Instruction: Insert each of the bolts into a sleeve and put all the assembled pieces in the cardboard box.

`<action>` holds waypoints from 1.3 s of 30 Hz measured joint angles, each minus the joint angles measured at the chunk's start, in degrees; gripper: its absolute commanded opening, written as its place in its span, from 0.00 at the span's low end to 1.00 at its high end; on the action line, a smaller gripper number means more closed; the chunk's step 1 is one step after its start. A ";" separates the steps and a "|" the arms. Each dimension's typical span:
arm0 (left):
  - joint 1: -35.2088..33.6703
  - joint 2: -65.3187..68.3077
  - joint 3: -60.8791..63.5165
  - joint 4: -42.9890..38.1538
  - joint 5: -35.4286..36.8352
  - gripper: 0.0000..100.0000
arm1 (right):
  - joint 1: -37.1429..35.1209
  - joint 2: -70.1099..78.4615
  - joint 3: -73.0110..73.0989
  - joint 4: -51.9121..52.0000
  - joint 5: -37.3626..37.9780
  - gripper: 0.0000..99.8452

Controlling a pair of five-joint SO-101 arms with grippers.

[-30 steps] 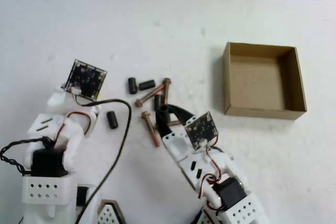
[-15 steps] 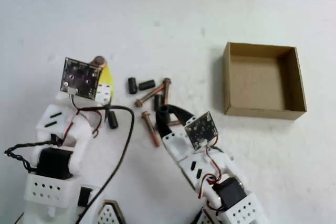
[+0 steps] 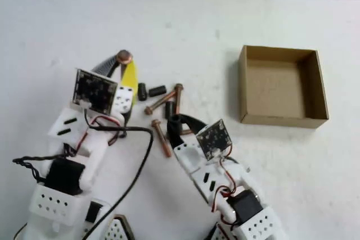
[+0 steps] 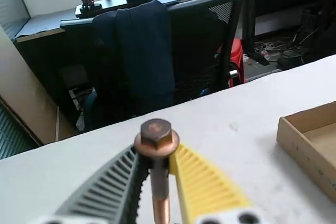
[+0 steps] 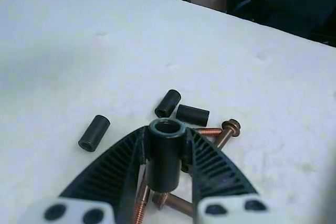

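Clamps a copper bolt (image 4: 156,139) between the left jaws, head poking past the tips. Pinches a black sleeve (image 5: 165,153) upright between the right jaws, open end up. Finds loose bolts (image 3: 163,100) and sleeves (image 3: 157,90) on the worktop (image 3: 197,32) just beyond the right jaws, cardboard box (image 3: 283,120) well aside.

Box (image 3: 281,121): brown cardboard, square, open top, sits flat on the tabletop towards the right edge.

Held bolt (image 4: 156,135): copper, flanged hex head. Shank is pinched between the left gripper's (image 4: 156,153) fingers, off the tabletop, left of centre.

Held sleeve (image 5: 164,166): black tube, upright with the bore facing up, clamped in the right gripper (image 5: 165,135), mid-tabletop.

Loose bolts (image 3: 162,139): copper, lying flat in a loose cluster just beside the held sleeve.

Loose sleeves (image 3: 157,90): black, on their sides. Two lie close together on the far side of the bolts, and a third (image 5: 94,132) lies apart.
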 measured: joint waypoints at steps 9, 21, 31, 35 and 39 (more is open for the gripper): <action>0.97 0.00 0.00 0.00 -5.01 0.02 | 0.00 0.00 0.09 0.00 0.00 0.02; 1.05 0.00 0.00 -4.04 -5.19 0.02 | -3.08 0.00 0.09 0.00 0.00 0.02; 4.31 0.00 0.00 -4.22 -3.52 0.02 | -3.60 0.00 0.09 0.00 0.00 0.02; 4.31 0.00 0.00 -4.22 -3.16 0.02 | -3.52 0.00 0.09 0.00 0.00 0.02; 4.31 0.00 0.00 -4.22 -3.16 0.02 | -3.52 0.00 0.09 -1.41 0.00 0.02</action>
